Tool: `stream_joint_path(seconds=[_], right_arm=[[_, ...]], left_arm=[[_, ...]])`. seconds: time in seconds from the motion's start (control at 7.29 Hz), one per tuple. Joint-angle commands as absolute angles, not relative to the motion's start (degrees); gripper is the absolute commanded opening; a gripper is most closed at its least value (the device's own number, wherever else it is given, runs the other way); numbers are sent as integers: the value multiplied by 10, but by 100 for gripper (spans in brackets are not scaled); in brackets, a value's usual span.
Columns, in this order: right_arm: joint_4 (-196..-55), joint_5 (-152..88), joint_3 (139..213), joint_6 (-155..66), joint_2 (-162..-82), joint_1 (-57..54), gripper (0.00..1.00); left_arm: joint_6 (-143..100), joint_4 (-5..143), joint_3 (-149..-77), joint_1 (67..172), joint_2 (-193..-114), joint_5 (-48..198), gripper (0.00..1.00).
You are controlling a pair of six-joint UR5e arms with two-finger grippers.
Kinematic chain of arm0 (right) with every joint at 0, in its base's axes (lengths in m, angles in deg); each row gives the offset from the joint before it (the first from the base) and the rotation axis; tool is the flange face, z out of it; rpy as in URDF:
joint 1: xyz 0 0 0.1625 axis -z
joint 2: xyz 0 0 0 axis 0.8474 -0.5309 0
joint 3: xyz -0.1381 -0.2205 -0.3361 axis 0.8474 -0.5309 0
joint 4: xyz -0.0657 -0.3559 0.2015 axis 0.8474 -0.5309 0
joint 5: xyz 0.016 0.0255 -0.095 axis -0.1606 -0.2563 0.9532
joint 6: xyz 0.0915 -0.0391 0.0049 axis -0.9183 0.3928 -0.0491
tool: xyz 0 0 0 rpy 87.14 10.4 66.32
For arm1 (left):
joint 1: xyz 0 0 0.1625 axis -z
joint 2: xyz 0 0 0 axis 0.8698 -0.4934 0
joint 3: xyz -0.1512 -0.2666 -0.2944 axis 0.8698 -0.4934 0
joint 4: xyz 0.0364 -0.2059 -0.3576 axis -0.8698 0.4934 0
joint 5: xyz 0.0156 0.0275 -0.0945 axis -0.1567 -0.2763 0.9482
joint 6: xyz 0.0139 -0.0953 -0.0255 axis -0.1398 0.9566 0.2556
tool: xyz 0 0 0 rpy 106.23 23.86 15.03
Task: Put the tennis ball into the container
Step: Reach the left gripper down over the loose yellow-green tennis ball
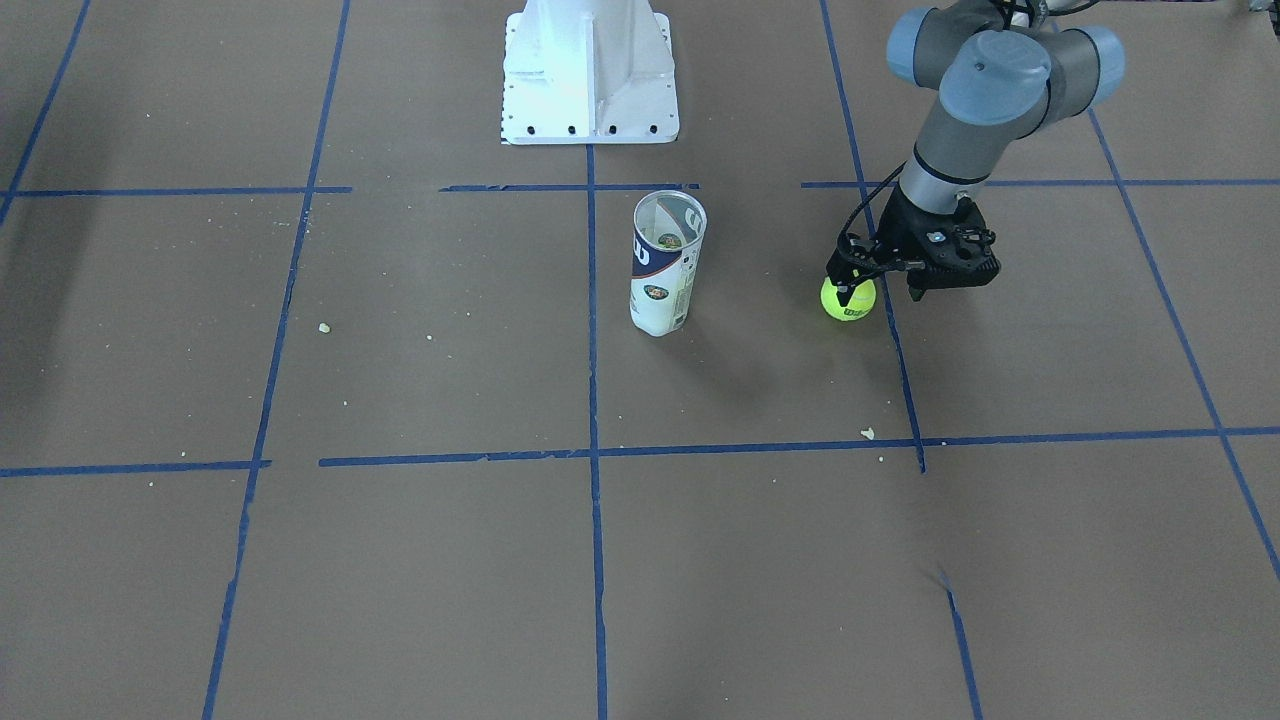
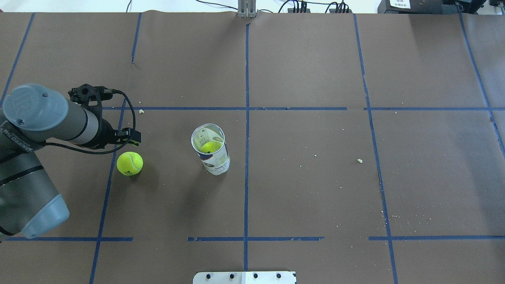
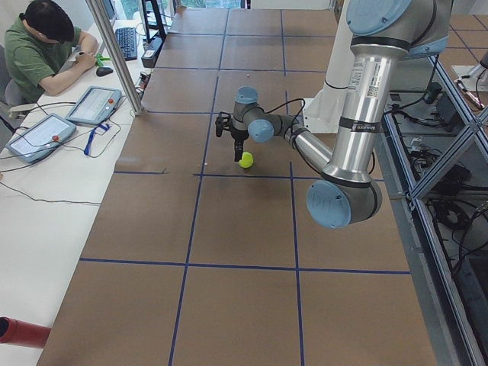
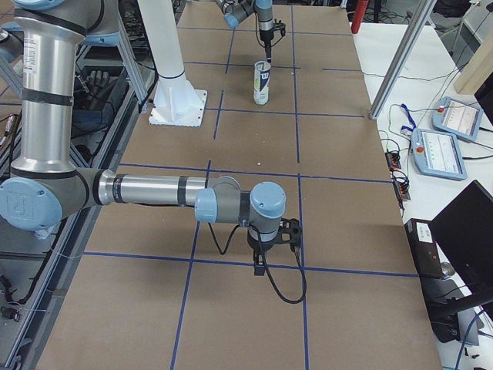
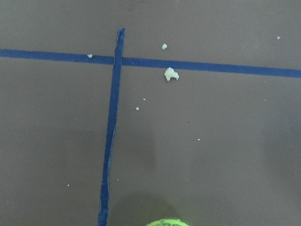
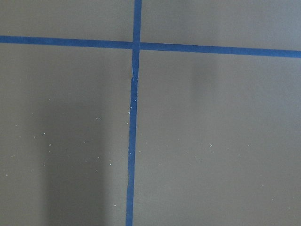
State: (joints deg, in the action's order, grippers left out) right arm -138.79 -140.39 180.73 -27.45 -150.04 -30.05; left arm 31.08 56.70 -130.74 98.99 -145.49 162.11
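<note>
A tennis ball point(image 1: 848, 299) point(image 2: 129, 163) lies on the brown table paper, to the left of the container as the overhead view shows it. The container point(image 1: 667, 262) point(image 2: 210, 149) stands upright and open-topped, with another yellow-green ball point(image 2: 211, 146) visible inside. My left gripper point(image 1: 880, 285) point(image 2: 128, 136) hangs low just beyond the loose ball, open, holding nothing. The left wrist view catches only the ball's top point(image 5: 167, 222) at its bottom edge. My right gripper point(image 4: 273, 240) hovers over bare paper far from both; whether it is open or shut I cannot tell.
The white robot base point(image 1: 590, 75) point(image 2: 244, 277) stands behind the container. Blue tape lines grid the paper, with small crumbs point(image 1: 867, 433) scattered about. An operator point(image 3: 42, 46) sits at a side desk with tablets.
</note>
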Motion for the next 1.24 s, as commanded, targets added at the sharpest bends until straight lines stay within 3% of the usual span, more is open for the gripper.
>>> stream_joint_path(seconds=[0.0, 1.1], right_arm=[[-1388, -1404, 1807, -274, -1501, -300, 100], [-1388, -1404, 1807, -274, -1500, -300, 100]], left_arm=[[325, 588, -1304, 974, -1454, 1612, 100], [326, 659, -1236, 945, -1452, 1593, 100]])
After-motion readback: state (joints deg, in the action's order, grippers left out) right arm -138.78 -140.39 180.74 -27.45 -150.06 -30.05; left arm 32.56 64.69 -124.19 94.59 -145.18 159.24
